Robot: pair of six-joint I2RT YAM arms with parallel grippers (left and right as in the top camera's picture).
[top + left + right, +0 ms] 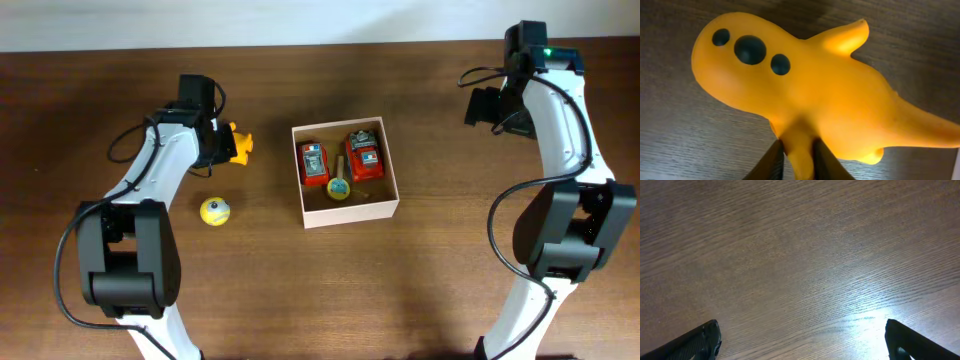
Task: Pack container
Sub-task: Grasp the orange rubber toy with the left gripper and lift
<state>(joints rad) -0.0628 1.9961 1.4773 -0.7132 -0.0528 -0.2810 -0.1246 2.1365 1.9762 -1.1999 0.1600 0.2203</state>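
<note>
The container [352,213], a white-walled square box with a tan floor, sits mid-table. It holds two red toys [314,164] [362,156] and a small yellow round toy [339,189]. To its left an orange soft toy [805,95] with three dark spots lies on the wood, also in the overhead view [241,146]. My left gripper [798,150] is shut on a narrow limb of that toy, and its dark fingers [771,162] press both sides. My right gripper [802,335] hangs open over bare wood at the far right [484,106].
A yellow ball toy with a blue eye [214,211] lies on the table in front of the orange toy, left of the container. The dark wooden table [420,290] ends at a pale back edge behind both arms.
</note>
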